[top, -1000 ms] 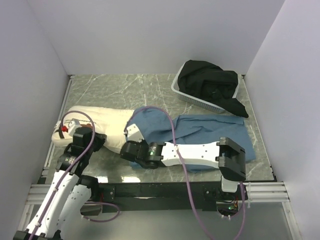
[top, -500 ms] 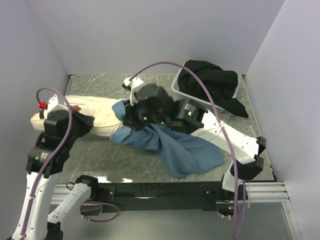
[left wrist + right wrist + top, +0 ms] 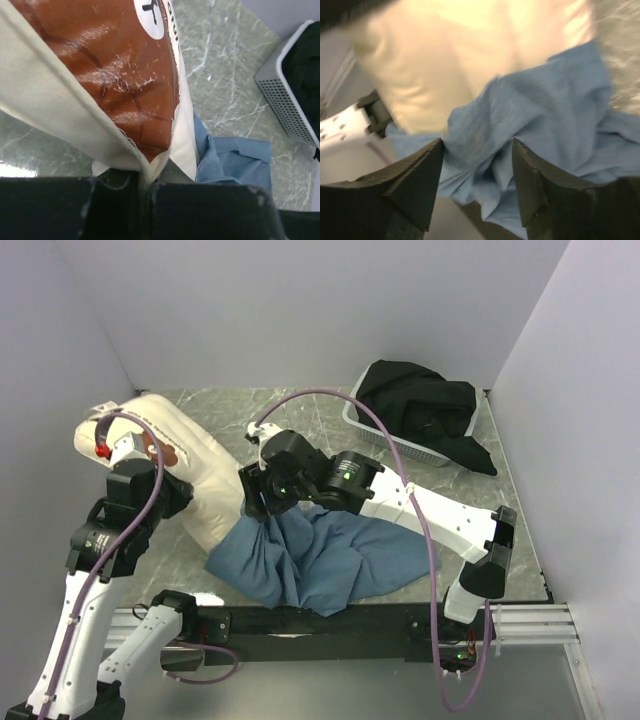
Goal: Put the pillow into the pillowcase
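The cream-white pillow (image 3: 200, 480) is lifted at its left end and slants down toward the middle of the table. My left gripper (image 3: 143, 455) is shut on its edge. In the left wrist view the jaws (image 3: 145, 180) pinch the pillow's seam (image 3: 150, 167) under the brown bear print (image 3: 115, 75). The dusty-blue pillowcase (image 3: 315, 560) lies bunched at the pillow's lower end and covers that tip. My right gripper (image 3: 252, 502) is open around its upper edge. In the right wrist view a thick fold of pillowcase (image 3: 485, 125) sits between the fingers (image 3: 477, 142), with the pillow (image 3: 470, 55) just behind.
A grey basket (image 3: 362, 423) holding black cloth (image 3: 420, 410) stands at the back right; it also shows in the left wrist view (image 3: 287, 100). White walls close in the left, back and right sides. The marble tabletop (image 3: 300, 420) shows behind the arms.
My left gripper has raised the pillow's left end higher and back. My right gripper has moved up with the pillowcase, which now hangs bunched over the pillow's lower end near the front edge.
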You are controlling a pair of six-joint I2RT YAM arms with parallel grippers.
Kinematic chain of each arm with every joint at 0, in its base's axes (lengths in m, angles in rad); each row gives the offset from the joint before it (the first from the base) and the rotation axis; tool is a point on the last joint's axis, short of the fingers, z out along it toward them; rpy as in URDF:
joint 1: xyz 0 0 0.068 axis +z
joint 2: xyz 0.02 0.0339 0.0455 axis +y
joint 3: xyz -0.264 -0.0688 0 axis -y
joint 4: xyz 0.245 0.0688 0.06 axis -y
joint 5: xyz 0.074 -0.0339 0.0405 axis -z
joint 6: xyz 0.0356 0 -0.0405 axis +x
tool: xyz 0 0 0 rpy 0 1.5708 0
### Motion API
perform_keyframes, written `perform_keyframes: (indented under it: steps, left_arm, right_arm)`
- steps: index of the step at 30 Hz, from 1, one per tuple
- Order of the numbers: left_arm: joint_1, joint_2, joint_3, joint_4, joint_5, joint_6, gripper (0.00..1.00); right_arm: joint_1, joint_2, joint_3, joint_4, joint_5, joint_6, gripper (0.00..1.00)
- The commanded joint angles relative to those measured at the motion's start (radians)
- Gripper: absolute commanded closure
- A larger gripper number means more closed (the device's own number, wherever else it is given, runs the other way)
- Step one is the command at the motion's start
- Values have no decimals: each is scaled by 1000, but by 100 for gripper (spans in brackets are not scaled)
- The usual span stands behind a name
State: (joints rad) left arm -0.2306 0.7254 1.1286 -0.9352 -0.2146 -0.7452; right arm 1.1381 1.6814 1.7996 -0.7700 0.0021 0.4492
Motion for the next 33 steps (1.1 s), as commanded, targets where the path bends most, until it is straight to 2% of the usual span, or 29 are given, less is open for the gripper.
perform_keyframes:
  steps: [1,6,8,13,19,25,30,32,33]
  left_arm:
    - [-7,-67,-58,217,-5,-78,99]
    - [-7,-93,-144,274,-5,-131,99]
    - [-9,-95,-154,271,-22,-143,99]
    - [-7,-83,-159,274,-17,-152,99]
    - [-9,-67,-176,296,0,-166,99]
    - [-9,-58,-170,296,9,-163,99]
    - [-9,-57,-167,292,15,-160,99]
    - [-9,-58,-170,296,17,-163,99]
    - [-9,-58,-171,296,18,-163,99]
  right_arm:
    - [2,-95,-51,129,145,19,32]
    - [84,-124,-114,141,266,-27,30]
    - [124,-135,-140,150,305,-56,27]
    - [227,-172,-226,230,417,-168,26]
    - [317,-158,-263,287,438,-279,29]
    - [318,-60,-184,246,414,-316,21]
    - [313,-5,-149,180,403,-296,19]
    - [311,3,-151,175,392,-290,24]
    - [310,3,-151,172,385,-285,34]
